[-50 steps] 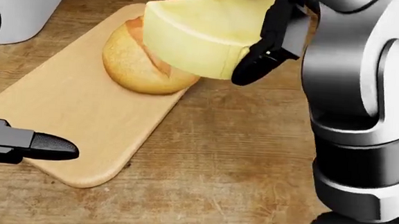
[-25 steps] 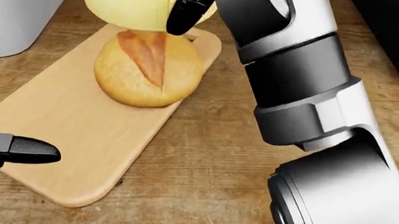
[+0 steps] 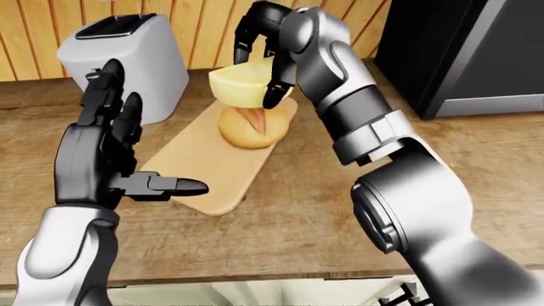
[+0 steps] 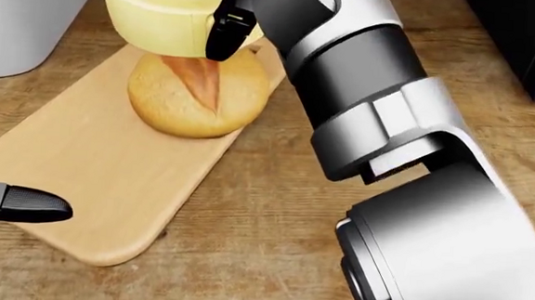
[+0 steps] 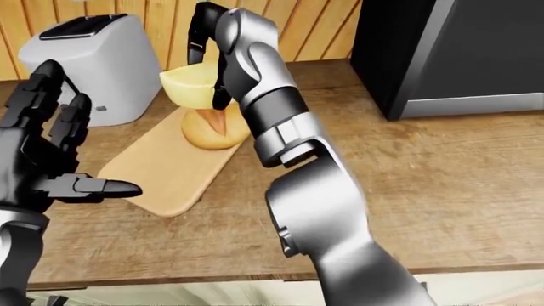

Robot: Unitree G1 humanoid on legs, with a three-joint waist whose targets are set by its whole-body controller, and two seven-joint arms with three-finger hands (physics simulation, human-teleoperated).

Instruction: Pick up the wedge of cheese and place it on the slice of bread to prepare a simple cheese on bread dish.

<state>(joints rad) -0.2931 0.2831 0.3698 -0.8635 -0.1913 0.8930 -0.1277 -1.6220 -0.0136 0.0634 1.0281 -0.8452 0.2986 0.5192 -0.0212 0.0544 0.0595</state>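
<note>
The pale yellow wedge of cheese [image 4: 159, 14] hangs just over the round bread [image 4: 196, 100], which lies on the wooden cutting board [image 4: 88, 181]. The cheese covers the bread's upper edge in the head view; whether they touch I cannot tell. My right hand [image 3: 259, 69] is shut on the cheese, fingers over its top and the thumb [image 4: 224, 34] down its right side. My left hand [image 3: 140, 140] stands open to the left of the board, fingers up and thumb [image 4: 22, 205] pointing over the board's lower end, holding nothing.
A white toaster [image 3: 127, 57] stands at the upper left, close to the board. A large black appliance [image 3: 467, 57] fills the upper right. The wooden counter [image 3: 298, 210] runs to a front edge near the bottom, with a plank wall behind.
My right hand has carried the cheese from the right of the bread to over its top. The left thumb has slid lower and leftward in the head view, which shifted slightly.
</note>
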